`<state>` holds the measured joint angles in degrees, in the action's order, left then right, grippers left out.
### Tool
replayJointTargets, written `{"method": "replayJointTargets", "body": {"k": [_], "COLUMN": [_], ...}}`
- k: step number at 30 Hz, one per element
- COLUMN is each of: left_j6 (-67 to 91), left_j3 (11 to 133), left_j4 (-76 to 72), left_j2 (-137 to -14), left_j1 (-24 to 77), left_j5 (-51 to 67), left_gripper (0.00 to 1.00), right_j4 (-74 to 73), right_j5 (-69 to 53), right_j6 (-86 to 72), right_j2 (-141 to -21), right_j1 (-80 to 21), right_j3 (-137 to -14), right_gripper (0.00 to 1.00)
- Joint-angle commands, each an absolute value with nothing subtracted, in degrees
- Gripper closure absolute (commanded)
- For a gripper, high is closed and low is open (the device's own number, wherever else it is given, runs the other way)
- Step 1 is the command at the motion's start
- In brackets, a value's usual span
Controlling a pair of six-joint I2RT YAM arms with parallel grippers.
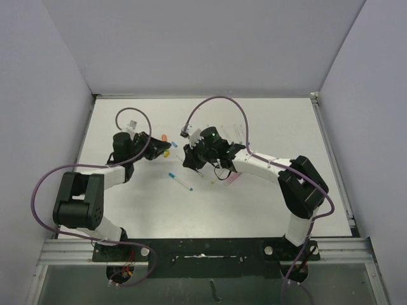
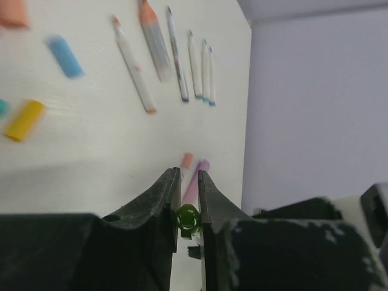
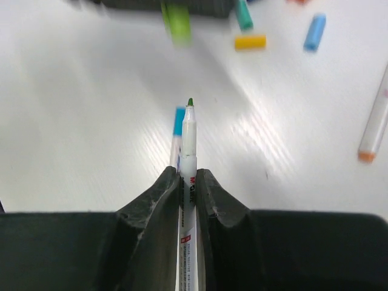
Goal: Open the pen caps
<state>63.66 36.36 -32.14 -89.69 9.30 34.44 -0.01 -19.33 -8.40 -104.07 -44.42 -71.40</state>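
Plainly, the green cap (image 2: 188, 219) sits pinched between the closed jaws of the left gripper (image 2: 188, 177), above mid-table; the right gripper (image 3: 188, 174) beside it clamps tight on the bare green-tipped pen (image 3: 189, 130). A yellow cap (image 2: 24, 119) and a blue cap (image 2: 65, 56) lie loose on the white table (image 1: 286, 121), boxed by pale grey walls (image 1: 191, 44)

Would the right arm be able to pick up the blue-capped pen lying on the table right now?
Probably not yet. The right claw is shut on a green-tipped pen, so it has no free grip. The blue-capped pen itself lies in the open, uncovered.
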Motion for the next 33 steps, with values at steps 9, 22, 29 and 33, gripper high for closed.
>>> {"method": "replayJointTargets", "body": {"k": [9, 22, 29, 33], "left_j6": [62.6, 59.48, 59.14, 59.15], "left_j3": [37.71, 33.88, 33.23, 33.14], "left_j4": [-35.02, -30.34, -31.2, -31.37], "left_j2": [-91.5, -95.31, -97.44, -98.13], "left_j1": [0.0, -0.09, -0.09, -0.33], "left_j5": [26.51, 26.07, 26.14, 26.52], "left_gripper": [1.0, 0.86, 0.8, 0.76], "right_j4": [-7.43, -9.89, -9.93, -9.7], "right_j5": [-15.36, -5.97, -4.53, -4.04], "right_j6": [-7.05, -2.63, -1.49, -1.72], "right_j2": [-99.8, -115.02, -121.04, -123.09], "right_j1": [-40.57, -40.08, -40.08, -40.15], "right_j3": [-69.46, -85.71, -91.27, -92.6], "right_gripper": [1.0, 1.0, 1.0, 1.0]}}
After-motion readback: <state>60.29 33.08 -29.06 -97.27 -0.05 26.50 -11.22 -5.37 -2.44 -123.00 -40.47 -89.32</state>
